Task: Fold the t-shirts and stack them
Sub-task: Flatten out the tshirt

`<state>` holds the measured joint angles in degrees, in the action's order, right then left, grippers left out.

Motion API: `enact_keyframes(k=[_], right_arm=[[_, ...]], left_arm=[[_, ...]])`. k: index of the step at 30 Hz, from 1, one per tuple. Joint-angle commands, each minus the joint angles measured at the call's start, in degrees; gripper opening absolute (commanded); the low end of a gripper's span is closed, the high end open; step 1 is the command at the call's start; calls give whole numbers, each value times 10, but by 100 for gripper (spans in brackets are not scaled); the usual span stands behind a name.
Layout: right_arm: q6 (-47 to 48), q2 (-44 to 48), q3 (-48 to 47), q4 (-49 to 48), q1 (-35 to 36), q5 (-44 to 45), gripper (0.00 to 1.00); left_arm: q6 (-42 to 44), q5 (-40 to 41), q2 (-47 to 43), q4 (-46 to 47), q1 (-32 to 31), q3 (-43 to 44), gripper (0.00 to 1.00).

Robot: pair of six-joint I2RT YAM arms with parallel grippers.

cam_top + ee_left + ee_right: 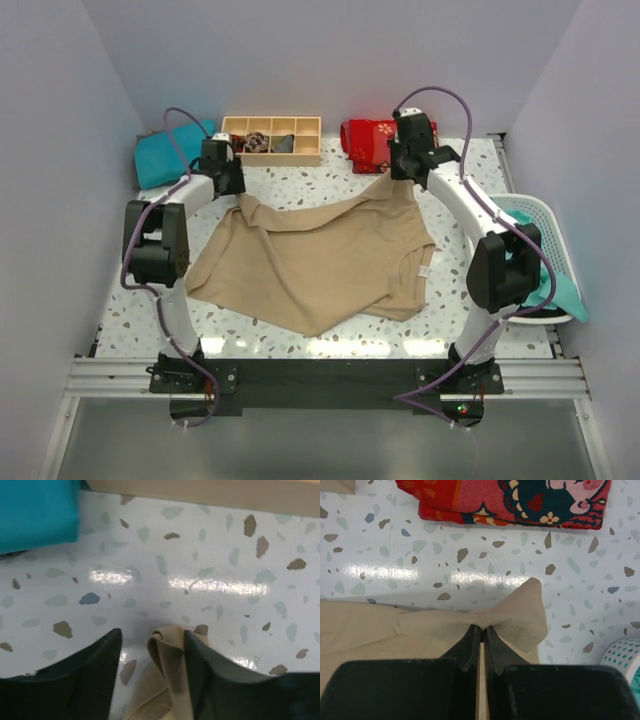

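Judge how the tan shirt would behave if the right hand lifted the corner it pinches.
Probably floppy: the tan shirt lies wrinkled and gathers to a point where the right hand pinches it. Likely light for its size, as a thin fold seems enough to hold it. Lifted from that corner alone, it would likely sag and drag across the table.

plain lilac walls point(330, 50), speckled terrazzo tabletop point(300, 182) with glare, aluminium rail point(100, 378) at front
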<state>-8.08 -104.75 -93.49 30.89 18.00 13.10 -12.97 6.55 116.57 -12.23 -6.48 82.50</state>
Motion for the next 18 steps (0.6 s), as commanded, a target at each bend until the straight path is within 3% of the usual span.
enact_keyframes(k=[1,4,6,7,10,12,14,18], right_arm=[[10,38,-13,-20,-8,38,0],[10,36,-13,-27,-13,44,0],[10,38,-15,-22,-12,43,0],[9,42,-13,-23,-13,40,0],[3,66,-5,-15,-13,26,0],[-11,85,2,6,-13,4,0],[-25,102,13,22,-13,-29,0],[-51,152,69,44,-6,-68,0]], left_arm=[[-45,-1,-70,96,54,-45,72],[-48,-16,-77,149,65,-75,68],[-46,-38,-66,150,65,-72,56],[-47,-41,-64,149,65,-71,41],[-52,-62,-56,155,65,-75,26],[-57,-87,-50,147,65,-73,24],[-69,-93,-53,143,65,-79,36],[-72,-90,-73,141,45,-94,40]])
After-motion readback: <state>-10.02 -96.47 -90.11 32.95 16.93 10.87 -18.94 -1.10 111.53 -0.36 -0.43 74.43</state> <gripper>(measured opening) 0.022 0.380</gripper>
